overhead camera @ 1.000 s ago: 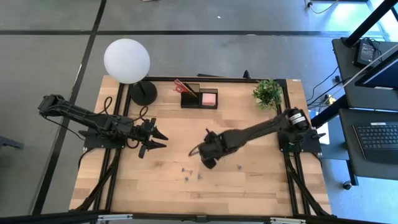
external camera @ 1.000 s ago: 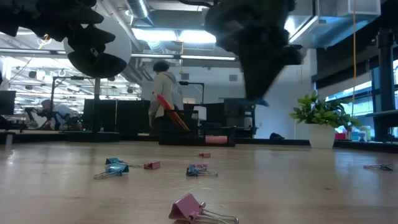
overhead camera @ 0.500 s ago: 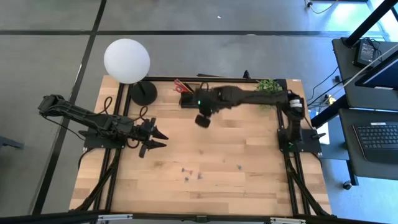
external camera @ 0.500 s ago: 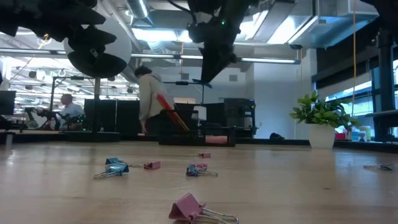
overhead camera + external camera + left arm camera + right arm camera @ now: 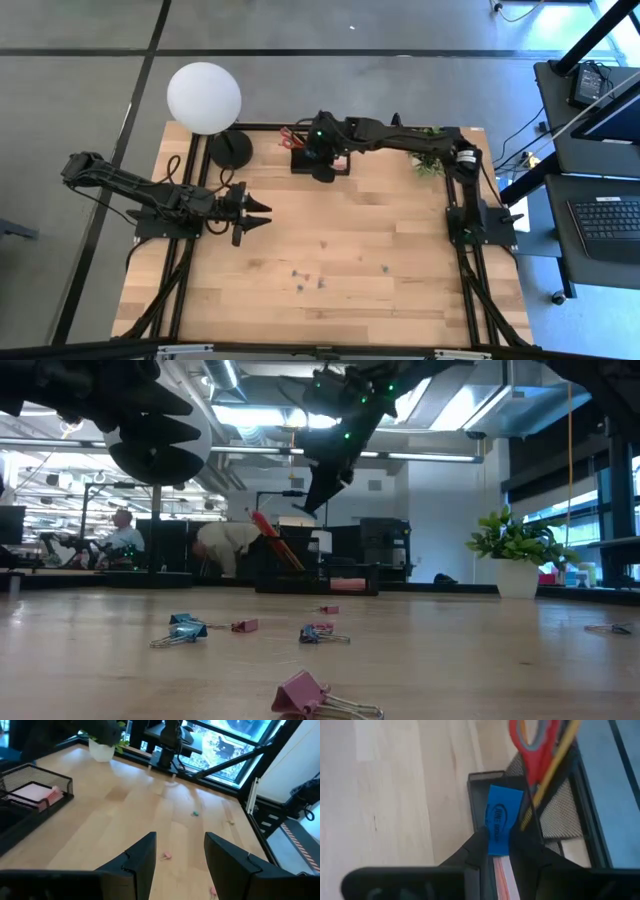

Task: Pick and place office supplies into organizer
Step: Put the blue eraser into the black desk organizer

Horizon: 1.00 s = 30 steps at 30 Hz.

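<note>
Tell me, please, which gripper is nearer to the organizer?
Right. The right gripper hovers directly over the organizer, holding a small blue block; the left gripper waits apart, over bare table.

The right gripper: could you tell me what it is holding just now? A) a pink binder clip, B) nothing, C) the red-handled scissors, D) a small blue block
D: the right wrist view shows the right gripper shut on the small blue block, poised over the black organizer beside the red-handled scissors.

The wooden table (image 5: 400,250) carries the organizer (image 5: 305,160), lamp base (image 5: 230,149), potted plant (image 5: 432,150) and scattered clips (image 5: 318,632).
</note>
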{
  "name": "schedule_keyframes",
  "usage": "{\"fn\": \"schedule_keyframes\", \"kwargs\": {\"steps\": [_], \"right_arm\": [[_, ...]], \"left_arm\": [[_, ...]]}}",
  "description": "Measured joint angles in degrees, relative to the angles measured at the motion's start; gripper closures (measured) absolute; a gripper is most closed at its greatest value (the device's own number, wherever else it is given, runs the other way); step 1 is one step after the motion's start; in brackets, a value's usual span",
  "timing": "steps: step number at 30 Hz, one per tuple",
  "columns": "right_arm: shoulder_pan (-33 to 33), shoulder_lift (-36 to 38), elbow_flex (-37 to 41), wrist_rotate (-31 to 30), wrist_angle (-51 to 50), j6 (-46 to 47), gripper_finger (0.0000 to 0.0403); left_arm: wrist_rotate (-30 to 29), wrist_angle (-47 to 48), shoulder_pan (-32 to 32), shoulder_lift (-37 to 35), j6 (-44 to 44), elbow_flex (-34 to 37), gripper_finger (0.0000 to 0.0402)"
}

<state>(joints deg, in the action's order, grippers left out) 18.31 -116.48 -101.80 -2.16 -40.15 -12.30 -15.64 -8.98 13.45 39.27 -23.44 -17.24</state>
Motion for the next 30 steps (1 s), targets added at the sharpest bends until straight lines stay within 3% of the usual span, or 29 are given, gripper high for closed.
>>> {"fn": "schedule_keyframes", "kwargs": {"steps": [18, 30], "right_arm": [[1.4, -9.8, 0.1, 1.4, 6.5, -4.6, 0.0334], [3.7, -11.8, 0.1, 1.3, 8.3, -4.5, 0.0334]], "left_arm": [[-0.2, 0.1, 0.0, 0.0, -4.5, 0.0, 0.0242], [-0.3, 0.2, 0.0, 0.0, -4.5, 0.0, 0.0242]]}}
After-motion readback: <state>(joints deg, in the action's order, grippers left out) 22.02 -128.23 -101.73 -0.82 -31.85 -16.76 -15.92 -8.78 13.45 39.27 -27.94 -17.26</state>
